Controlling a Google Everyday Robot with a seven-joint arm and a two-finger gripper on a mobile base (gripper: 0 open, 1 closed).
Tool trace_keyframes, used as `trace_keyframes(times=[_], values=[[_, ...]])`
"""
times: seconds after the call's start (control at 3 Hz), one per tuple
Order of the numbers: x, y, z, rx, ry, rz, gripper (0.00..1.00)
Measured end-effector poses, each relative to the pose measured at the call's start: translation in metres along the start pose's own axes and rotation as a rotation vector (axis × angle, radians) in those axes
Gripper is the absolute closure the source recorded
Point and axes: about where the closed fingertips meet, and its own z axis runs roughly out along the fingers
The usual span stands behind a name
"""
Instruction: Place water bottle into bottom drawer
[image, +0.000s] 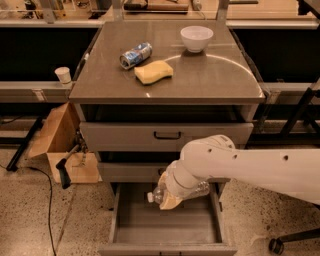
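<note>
The water bottle (156, 193), clear plastic with a white cap pointing left, lies sideways in my gripper (167, 198). The gripper is shut on it, and a tan finger (170, 202) shows under the bottle. The white arm (250, 167) comes in from the right and hides most of the bottle. The bottle hangs over the back part of the open bottom drawer (116, 220), whose wide grey interior holds nothing I can see. I cannot tell whether the bottle touches the drawer floor.
Two shallower drawers with black handles (167, 135) are above, both slightly open. On the cabinet top are a crushed can (136, 55), a yellow sponge (153, 72) and a white bowl (196, 38). A cardboard box (55, 145) and a paper cup (63, 75) are at left; a chair wheel (275, 245) is at right.
</note>
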Motion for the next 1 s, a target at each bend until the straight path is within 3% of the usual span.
trace_keyframes(times=[1.0], values=[[0.024, 0.025, 0.042, -0.075, 0.025, 0.081, 1.00]])
